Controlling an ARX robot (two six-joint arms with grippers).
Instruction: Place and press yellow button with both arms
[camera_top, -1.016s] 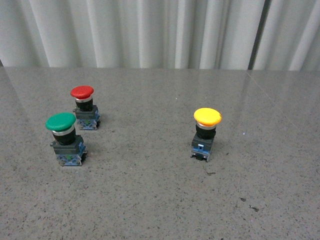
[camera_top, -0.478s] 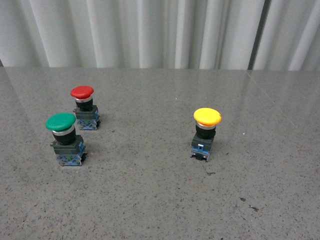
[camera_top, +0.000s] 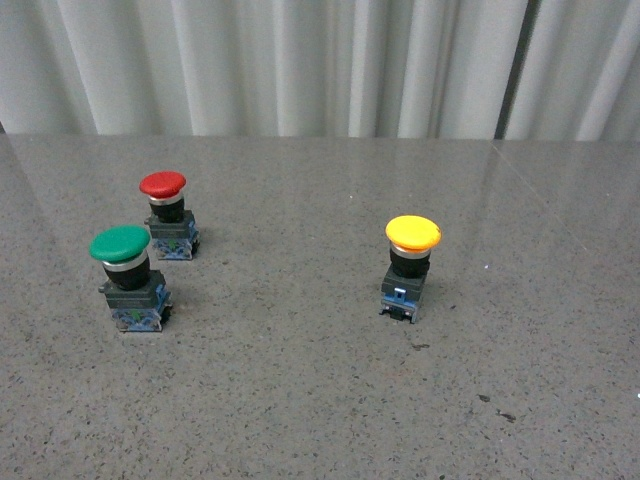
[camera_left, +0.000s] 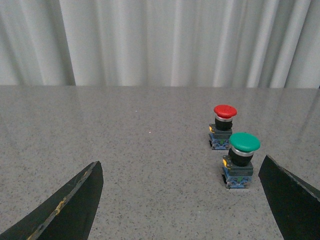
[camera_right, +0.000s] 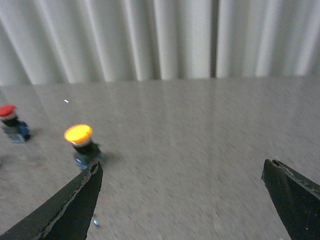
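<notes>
nothing on the table (camera_top: 300, 400) has shifted in the last second; the yellow button (camera_top: 410, 268) stands upright right of centre, well apart from the green button (camera_top: 128, 280) and the red button (camera_top: 168, 215), which sit close together over on the left; no arm shows in the front view. the left gripper (camera_left: 181, 165) is spread wide and empty, facing the green and red pair; the right gripper (camera_right: 182, 162) is also wide apart with nothing between, the yellow button ahead of it, near one finger's tip; its view is smeared, so i'd guess that arm is moving. the task looks barely begun; the button is untouched, neither placed nor pressed, and the right arm seems best set to reach it
</notes>
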